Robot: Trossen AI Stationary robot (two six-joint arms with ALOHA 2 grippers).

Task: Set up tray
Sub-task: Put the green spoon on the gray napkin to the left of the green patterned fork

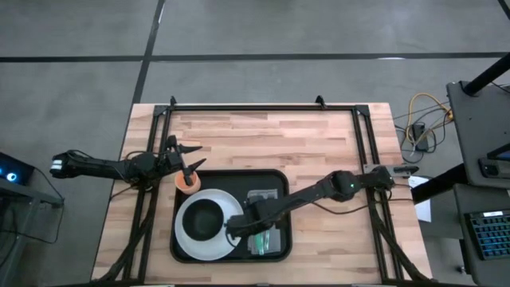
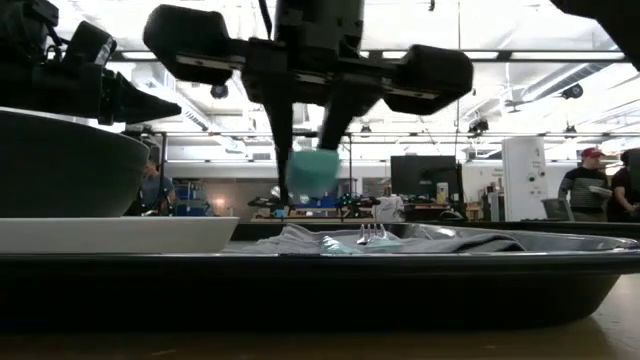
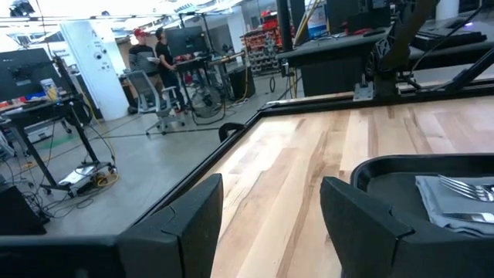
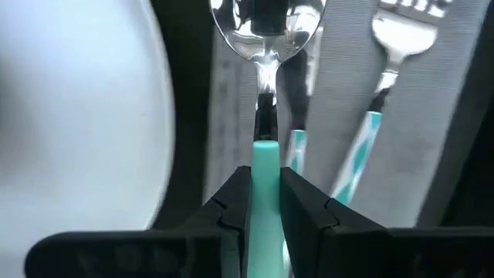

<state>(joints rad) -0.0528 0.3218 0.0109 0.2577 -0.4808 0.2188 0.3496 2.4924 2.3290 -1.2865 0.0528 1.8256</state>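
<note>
The black tray [image 1: 277,180] lies mid-table. On it sit a white plate [image 1: 185,233] with a dark bowl [image 1: 205,219], a grey folded cloth [image 1: 268,237] and an orange cup [image 1: 189,182] at its far left corner. A teal-handled fork [image 4: 369,131] lies on the cloth [image 4: 432,116]. My right gripper [image 1: 239,227] hovers over the cloth, shut on a teal-handled spoon [image 4: 266,46]. My left gripper [image 1: 191,158] is open over the wood just beyond the cup; its own view [image 3: 270,224] shows the tray corner [image 3: 409,166]. My right gripper pinches the spoon's teal handle [image 4: 265,162] between its two fingers [image 4: 231,205]. The spoon runs along the fingers, its shiny bowl [image 4: 266,23] ahead of them. In the low view the handle [image 2: 315,170] is lifted clear above the cloth [image 2: 300,240] and tray.
Black frame rails [image 1: 263,108] run along the table's far edge and both sides. Bare wood [image 1: 271,139] lies between the tray and the far rail. People stand and sit in the room beyond the table [image 2: 582,185].
</note>
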